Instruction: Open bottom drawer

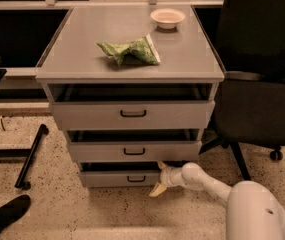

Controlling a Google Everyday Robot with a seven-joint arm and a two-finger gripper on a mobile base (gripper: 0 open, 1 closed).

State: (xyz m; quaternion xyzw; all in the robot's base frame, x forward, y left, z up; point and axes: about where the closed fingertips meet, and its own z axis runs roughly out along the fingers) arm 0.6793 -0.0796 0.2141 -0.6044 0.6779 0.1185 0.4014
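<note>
Through the camera view I am seeing the bottom drawer (pixel 107 179) sitting lowest in the grey cabinet (pixel 82 54), a dark gap showing above its front. The gripper (pixel 158 178) is hanging at that front's right end, its fingers standing apart, one at the top edge, one angling down. A green bag (pixel 129 50) and a bowl (pixel 167 17) are resting on top

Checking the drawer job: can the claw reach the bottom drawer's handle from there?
Probably yes. The claw sits at the right end of the bottom drawer, the handle just beside it, nothing between.
</note>
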